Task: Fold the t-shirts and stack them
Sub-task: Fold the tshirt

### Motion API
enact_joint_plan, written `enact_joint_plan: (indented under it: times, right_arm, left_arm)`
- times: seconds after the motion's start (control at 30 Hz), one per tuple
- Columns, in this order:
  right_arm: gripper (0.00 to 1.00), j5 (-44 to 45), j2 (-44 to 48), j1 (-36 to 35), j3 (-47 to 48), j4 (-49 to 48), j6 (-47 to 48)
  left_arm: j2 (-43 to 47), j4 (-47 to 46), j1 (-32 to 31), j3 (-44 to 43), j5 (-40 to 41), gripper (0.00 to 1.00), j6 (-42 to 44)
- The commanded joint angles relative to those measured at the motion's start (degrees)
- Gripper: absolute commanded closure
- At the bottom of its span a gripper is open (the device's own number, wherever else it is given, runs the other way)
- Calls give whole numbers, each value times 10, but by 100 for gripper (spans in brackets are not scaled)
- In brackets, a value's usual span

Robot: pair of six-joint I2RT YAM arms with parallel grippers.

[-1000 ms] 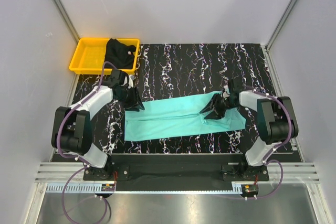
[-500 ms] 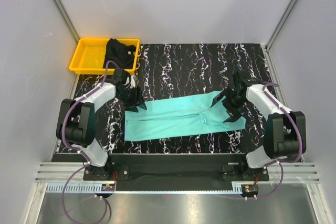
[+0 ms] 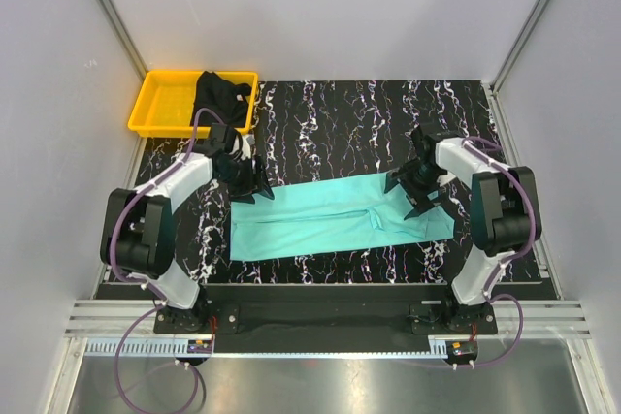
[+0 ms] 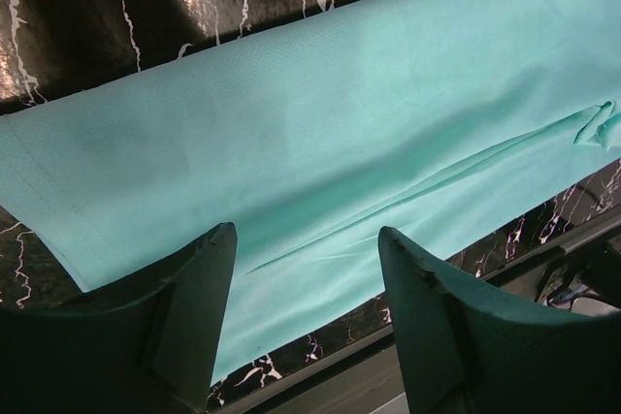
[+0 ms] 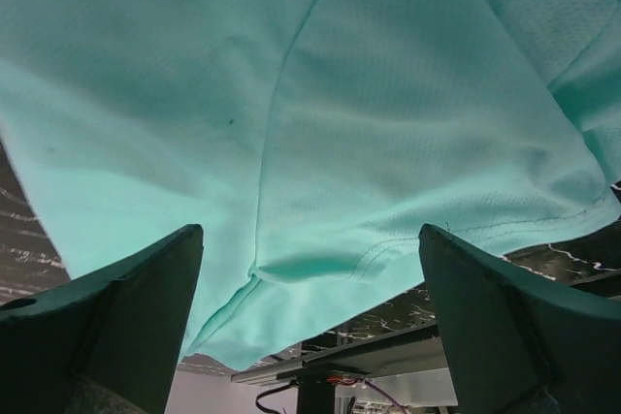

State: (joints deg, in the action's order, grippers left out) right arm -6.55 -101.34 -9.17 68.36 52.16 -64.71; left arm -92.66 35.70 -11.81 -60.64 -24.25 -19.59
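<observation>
The turquoise t-shirt (image 3: 335, 215) lies flat on the table, folded into a long strip running left to right. My left gripper (image 3: 255, 188) hovers over the strip's far left corner, open, with nothing between its fingers. In the left wrist view the shirt (image 4: 340, 113) fills the frame under the open gripper (image 4: 309, 235). My right gripper (image 3: 411, 193) is above the strip's right end, open wide and empty. The right wrist view has a sleeve seam of the shirt (image 5: 369, 94) below that gripper (image 5: 310, 235). The black t-shirt (image 3: 221, 99) lies crumpled in the tray.
The yellow plastic tray (image 3: 146, 115) stands at the table's far left corner. The black marbled tabletop (image 3: 349, 128) stretches behind the turquoise shirt. A black rail (image 3: 320, 296) with both arm bases runs along the near edge. Grey walls enclose the sides.
Both grippers have opened wider. The right gripper turned and shifted over the turquoise shirt's right end; the left gripper shifted slightly toward the far side.
</observation>
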Motion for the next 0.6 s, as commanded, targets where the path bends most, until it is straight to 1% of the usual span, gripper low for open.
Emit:
enact_joint_plan:
  times: [0.0, 0.17, 0.23, 0.3, 0.33, 0.4, 0.43, 0.5, 0.53, 0.57]
  right_arm:
    - [0, 21, -21, -4, 1, 8, -38]
    - [0, 32, -22, -4, -46, -43, -66]
    - [0, 57, -35, -4, -39, -58, -56]
    - [0, 81, -69, -4, -17, -58, -34]
    - [0, 109, -83, -3, 20, -57, 2]
    - [0, 140, -123, -4, 60, -56, 39]
    - [0, 165, -135, -4, 102, -56, 81]
    - [0, 168, -186, -5, 155, -61, 143]
    - [0, 167, -205, -4, 216, -61, 203]
    - [0, 164, -240, -4, 244, -60, 234]
  left_arm:
    - [26, -5, -6, -17, -10, 34, 17]
    - [35, 3, -10, -13, 1, 33, 20]
    - [38, 4, -10, -12, -2, 32, 20]
    - [39, 8, -15, -12, 2, 30, 24]
    - [42, 10, -16, -15, 8, 29, 25]
    - [46, 18, -27, -18, 17, 27, 30]
    - [50, 22, -30, -24, 25, 25, 32]
    - [54, 30, -46, -29, 32, 24, 36]
    - [54, 32, -52, -35, 39, 23, 37]
    - [55, 38, -65, -40, 41, 21, 39]
